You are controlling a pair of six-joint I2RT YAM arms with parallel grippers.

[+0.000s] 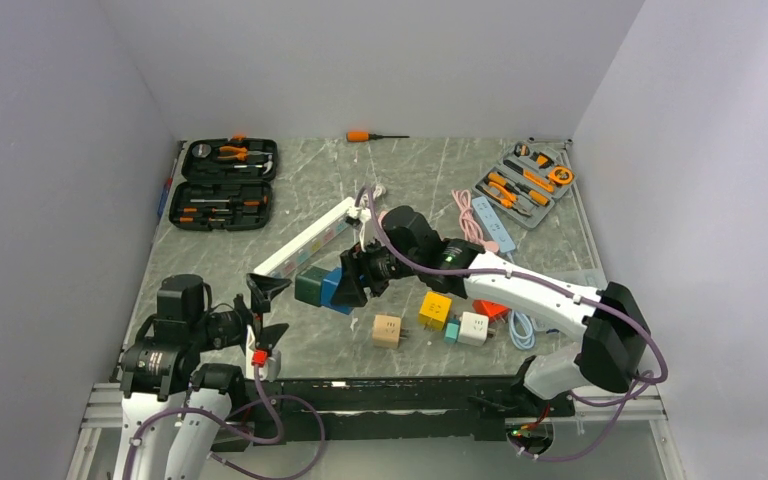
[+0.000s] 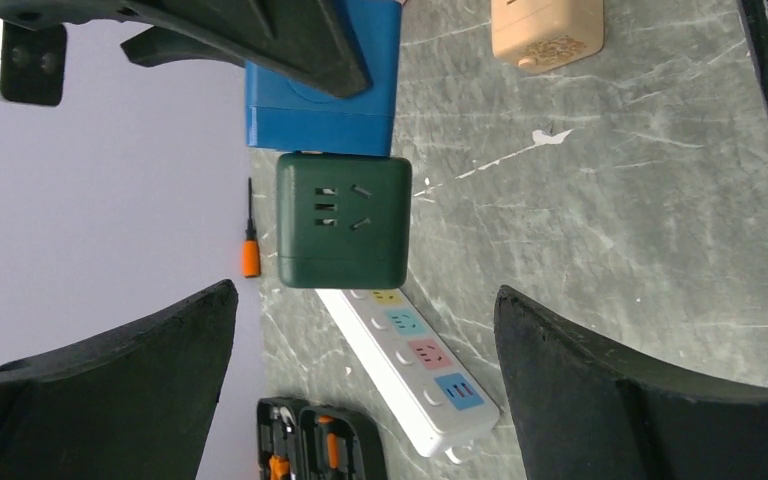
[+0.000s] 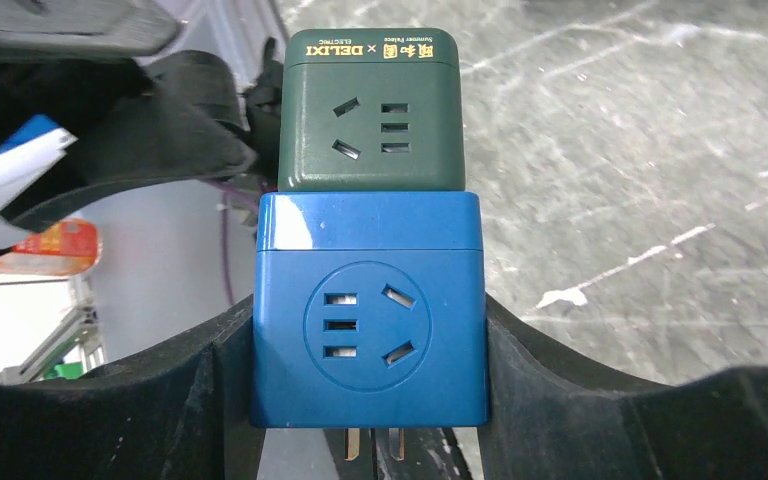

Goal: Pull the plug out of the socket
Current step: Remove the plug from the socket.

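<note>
My right gripper [image 3: 370, 345] is shut on a blue cube socket adapter [image 3: 370, 310], one finger on each side, its two metal prongs bare below. A dark green cube plug adapter [image 3: 370, 110] is joined to the blue cube's far face. In the top view the pair, green cube [image 1: 308, 287] and blue cube [image 1: 335, 290], sits left of the table's middle, just off the end of a white power strip [image 1: 310, 237]. My left gripper [image 1: 272, 310] is open, close to the green cube [image 2: 342, 220] without touching it. The power strip [image 2: 410, 365] lies beyond the green cube.
A beige cube [image 1: 387, 330], a yellow cube [image 1: 435, 308] and a white cube [image 1: 473, 328] lie near the front. An open black tool case [image 1: 225, 183] is at the back left, a grey tool tray [image 1: 525, 183] at the back right, an orange screwdriver [image 1: 365, 135] by the back wall.
</note>
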